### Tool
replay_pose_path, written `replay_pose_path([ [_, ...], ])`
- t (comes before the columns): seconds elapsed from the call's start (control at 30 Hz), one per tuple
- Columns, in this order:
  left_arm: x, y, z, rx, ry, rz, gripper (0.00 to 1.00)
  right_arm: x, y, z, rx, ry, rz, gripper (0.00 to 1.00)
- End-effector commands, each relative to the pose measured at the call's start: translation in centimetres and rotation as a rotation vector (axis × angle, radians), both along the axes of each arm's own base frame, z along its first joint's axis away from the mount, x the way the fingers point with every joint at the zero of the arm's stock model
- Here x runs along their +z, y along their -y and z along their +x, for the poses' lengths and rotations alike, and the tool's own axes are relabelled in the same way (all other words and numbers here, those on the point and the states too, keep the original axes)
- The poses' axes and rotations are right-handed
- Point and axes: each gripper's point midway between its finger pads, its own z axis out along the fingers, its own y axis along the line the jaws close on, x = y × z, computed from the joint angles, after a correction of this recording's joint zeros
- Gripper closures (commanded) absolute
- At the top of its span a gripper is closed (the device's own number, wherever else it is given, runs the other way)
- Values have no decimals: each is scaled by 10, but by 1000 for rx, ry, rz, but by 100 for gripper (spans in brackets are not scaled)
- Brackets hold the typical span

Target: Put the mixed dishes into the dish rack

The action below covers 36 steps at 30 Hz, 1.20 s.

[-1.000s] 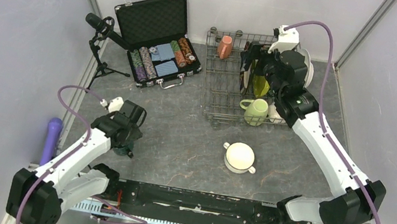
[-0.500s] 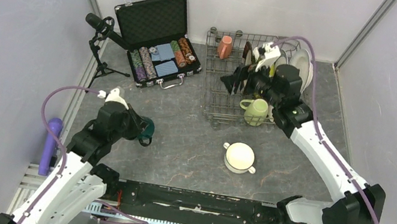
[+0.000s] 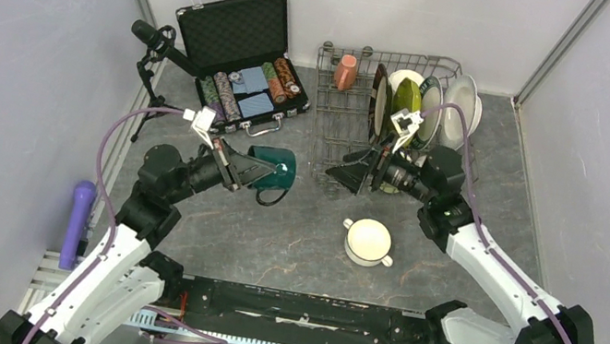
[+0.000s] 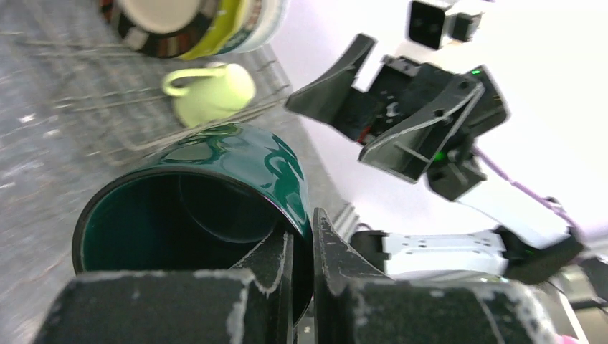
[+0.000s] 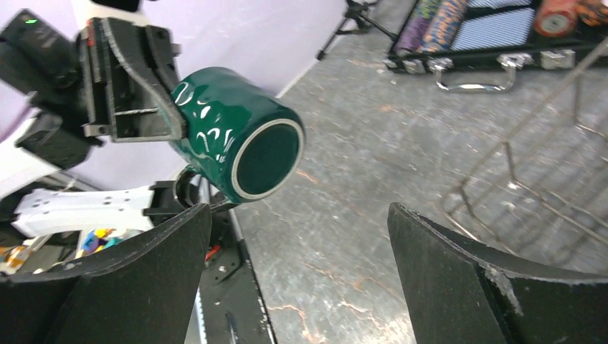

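Top external shows left end effector clamping dark-teal mug, now lifted toward wide-open right end effector.

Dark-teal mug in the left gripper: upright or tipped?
Tipped on its side. The left gripper pinches the dark-teal mug by its rim; the top view shows its side wall, not its mouth.

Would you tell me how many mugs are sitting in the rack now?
2: a pink mug at the rack's far left corner, a green mug near its front edge. The right arm may hide others.
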Motion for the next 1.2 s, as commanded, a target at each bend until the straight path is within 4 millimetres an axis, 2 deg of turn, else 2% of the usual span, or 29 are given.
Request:
replay_pose_path([
  [0.0,84,15,-30,-187,215,-237,98,44,-11,-31,126,96,150,2],
  [0.13,95,21,-38,-257,213,-310,98,43,-20,-34,138,20,189,2],
  [0.37,95,31,-51,-309,252,-316,98,57,-42,-47,188,-66,339,2],
  [0.57,94,35,-53,-324,292,-293,98,56,-62,-58,253,-154,378,2],
  [0.77,102,38,-62,-356,401,-285,98,58,-61,-71,301,-267,478,2],
  [0.93,104,43,-68,-385,456,-283,98,71,-59,-76,310,-265,515,2],
  [1.07,101,45,-67,-385,440,-293,98,74,-63,-77,313,-242,486,11],
  [1.17,98,47,-68,-397,428,-291,98,72,-64,-75,295,-243,476,13],
])
